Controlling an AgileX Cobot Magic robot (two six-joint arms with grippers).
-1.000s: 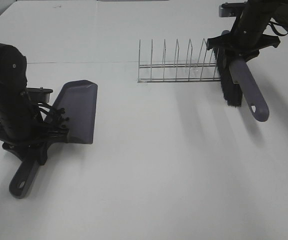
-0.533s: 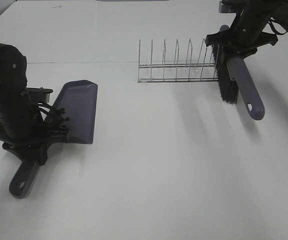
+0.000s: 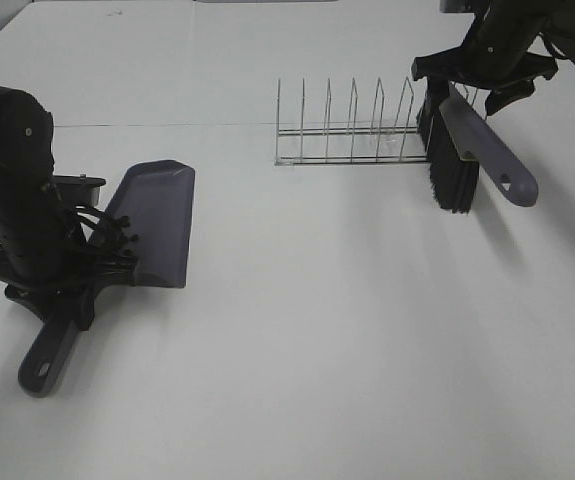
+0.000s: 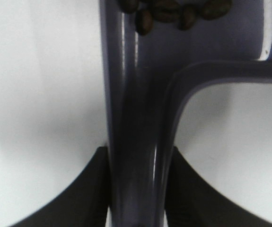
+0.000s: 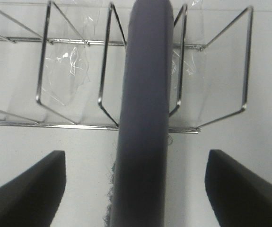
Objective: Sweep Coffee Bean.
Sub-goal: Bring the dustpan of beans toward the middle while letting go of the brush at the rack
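My left gripper is shut on the handle of a grey-purple dustpan resting on the white table at the left. In the left wrist view the handle runs between the black fingers. Several coffee beans lie in the pan just past the handle. I cannot make them out in the exterior view. My right gripper is open around a brush at the back right. Its black bristles hang by the right end of the wire rack. Its handle fills the middle of the right wrist view.
A wire rack with several upright dividers stands at the back centre; it also shows in the right wrist view, close behind the brush. The white table reaches to the front edge.
The right gripper has carried the brush back and a little left, closer to the rack's right end, and the handle has swung outward to the right. The left arm and dustpan have not moved.
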